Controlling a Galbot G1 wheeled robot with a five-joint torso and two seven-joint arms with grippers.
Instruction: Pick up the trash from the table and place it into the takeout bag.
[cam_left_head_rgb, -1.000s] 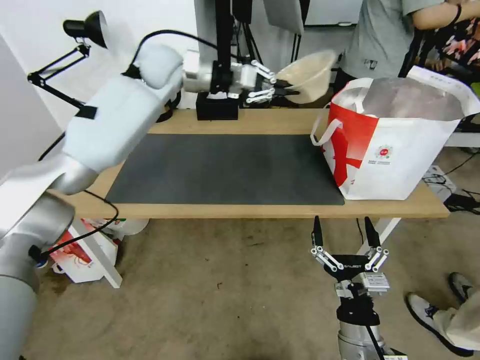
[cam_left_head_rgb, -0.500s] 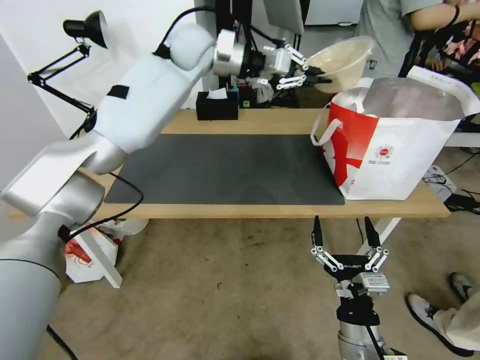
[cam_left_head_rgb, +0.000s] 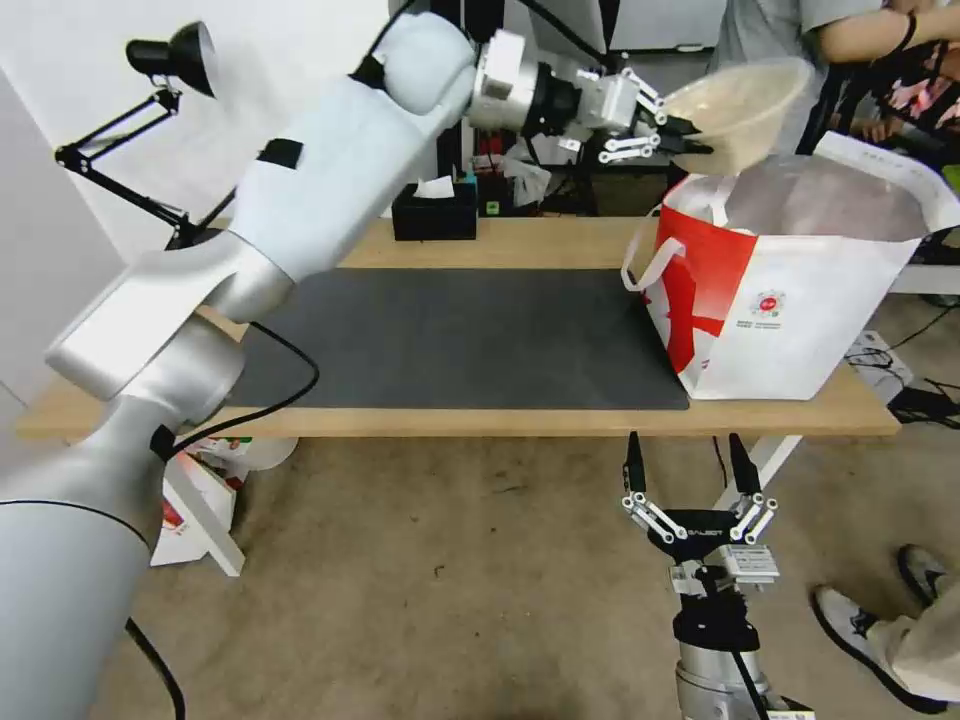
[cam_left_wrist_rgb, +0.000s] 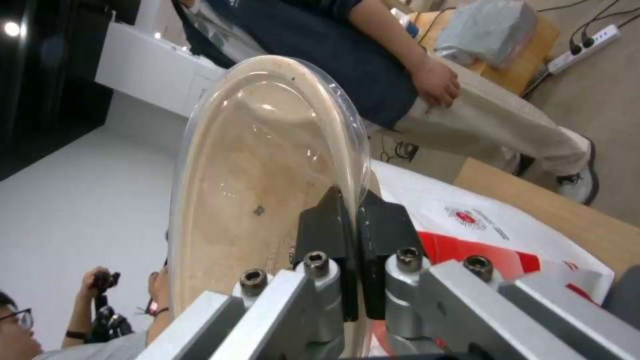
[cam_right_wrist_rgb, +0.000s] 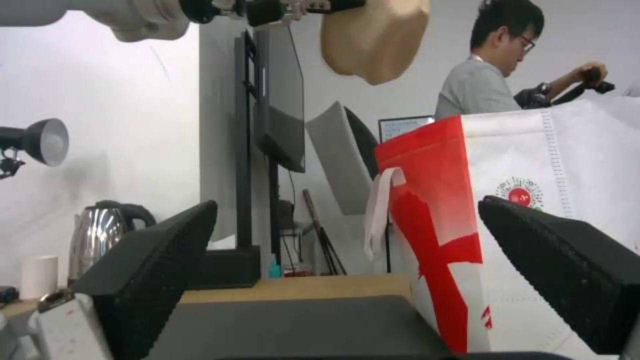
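Observation:
A beige plastic bowl (cam_left_head_rgb: 742, 108) hangs in the air just above the near left corner of the takeout bag (cam_left_head_rgb: 790, 290), tilted on its side. My left gripper (cam_left_head_rgb: 695, 137) is shut on its rim; the left wrist view shows both black fingers (cam_left_wrist_rgb: 333, 235) pinching the bowl (cam_left_wrist_rgb: 260, 180) wall. The white and red bag stands open on the right end of the table (cam_left_head_rgb: 560, 420), its silver lining showing. From in front of the table the right wrist view sees the bowl (cam_right_wrist_rgb: 373, 40) above the bag (cam_right_wrist_rgb: 520, 220). My right gripper (cam_left_head_rgb: 688, 470) waits open in front of the table's front edge.
A dark grey mat (cam_left_head_rgb: 460, 340) covers the table's middle. A black tissue box (cam_left_head_rgb: 434, 212) sits at the back edge, and a black desk lamp (cam_left_head_rgb: 150, 60) stands at the far left. People stand behind the bag. A red-and-white carton (cam_left_head_rgb: 190, 500) lies on the floor.
My left arm has swung the bowl to the right and slightly up, from over the table's back middle to above the bag's left corner. The right gripper has not moved.

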